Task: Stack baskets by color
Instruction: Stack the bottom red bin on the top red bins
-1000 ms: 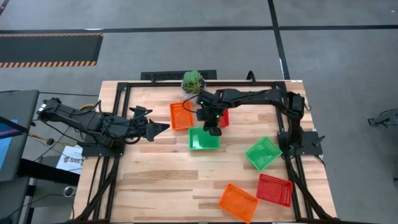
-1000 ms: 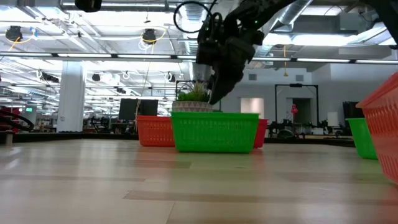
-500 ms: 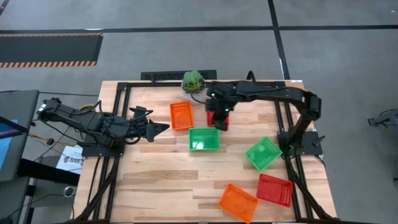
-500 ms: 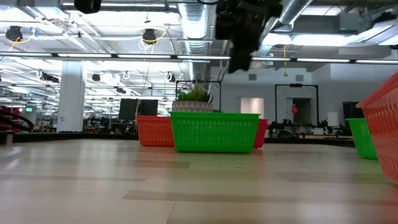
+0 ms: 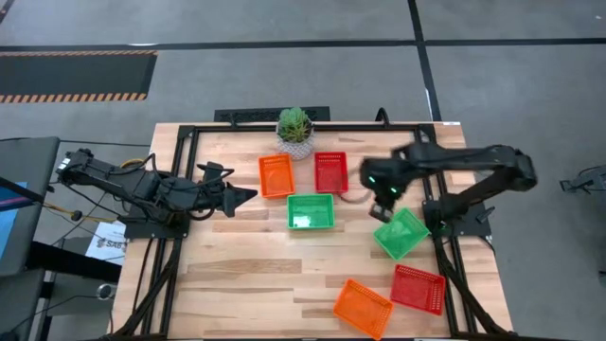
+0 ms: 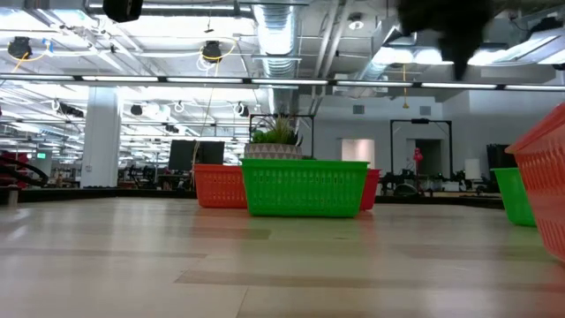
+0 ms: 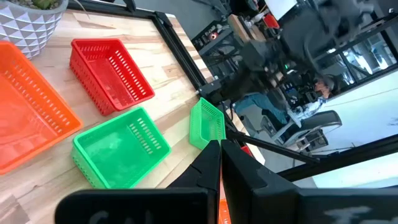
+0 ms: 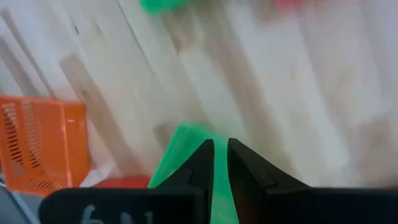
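Six baskets rest on their bottoms on the wooden table. An orange basket [image 5: 276,175], a red basket [image 5: 330,171] and a green basket [image 5: 311,210] sit near the far middle. A second green basket [image 5: 401,233], a red one [image 5: 418,288] and an orange one [image 5: 362,307] sit at the right and near right. My right gripper [image 5: 381,205] hangs high above the table beside the second green basket [image 8: 184,147], pointing down, its fingers a narrow gap apart with nothing between them. My left gripper [image 5: 246,195] waits shut and bare at the left [image 7: 219,155].
A small green plant in a white pot [image 5: 294,129] stands at the far edge behind the orange and red baskets. A black frame [image 5: 180,142] runs round the table. Bare wood lies in the near left part [image 5: 237,275].
My right gripper has swung from above the middle green basket, past the red basket, toward the table's right edge. It has risen and rolled as it went, and now hangs beside the right-hand green basket. The baskets have stayed in place.
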You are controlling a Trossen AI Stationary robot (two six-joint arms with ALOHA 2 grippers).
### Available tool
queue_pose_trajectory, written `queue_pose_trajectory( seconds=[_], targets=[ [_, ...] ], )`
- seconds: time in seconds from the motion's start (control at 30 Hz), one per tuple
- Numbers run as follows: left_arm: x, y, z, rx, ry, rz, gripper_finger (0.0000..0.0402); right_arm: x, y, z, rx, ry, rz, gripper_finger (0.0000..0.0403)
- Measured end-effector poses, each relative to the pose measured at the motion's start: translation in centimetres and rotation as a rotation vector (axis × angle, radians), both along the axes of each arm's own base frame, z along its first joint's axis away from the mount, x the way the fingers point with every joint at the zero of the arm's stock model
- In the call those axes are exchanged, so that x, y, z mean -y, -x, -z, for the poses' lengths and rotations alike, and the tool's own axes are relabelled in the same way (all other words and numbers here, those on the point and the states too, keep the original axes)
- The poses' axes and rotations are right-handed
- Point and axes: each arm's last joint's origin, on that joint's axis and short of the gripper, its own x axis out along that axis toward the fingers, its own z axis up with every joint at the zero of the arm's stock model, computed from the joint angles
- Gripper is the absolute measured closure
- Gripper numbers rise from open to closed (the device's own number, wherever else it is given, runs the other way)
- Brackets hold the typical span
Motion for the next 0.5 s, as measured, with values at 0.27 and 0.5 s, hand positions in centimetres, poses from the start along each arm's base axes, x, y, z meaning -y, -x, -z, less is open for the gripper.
queue_pose_trajectory(
  seconds=[0.27, 0.5],
  targets=[
    [0.0, 0.0, 0.0, -0.001, 0.0, 0.0, 0.0401, -5.6, 5.8, 3.9, -0.123, -0.059, 0.138, 0.032],
    [0.0, 0.0, 0.1, -0.012, -0.004, 0.0, 0.0401, -10.5, 8.0, 5.3, -0.134, -0.104, 0.131, 0.0258]
  ],
)
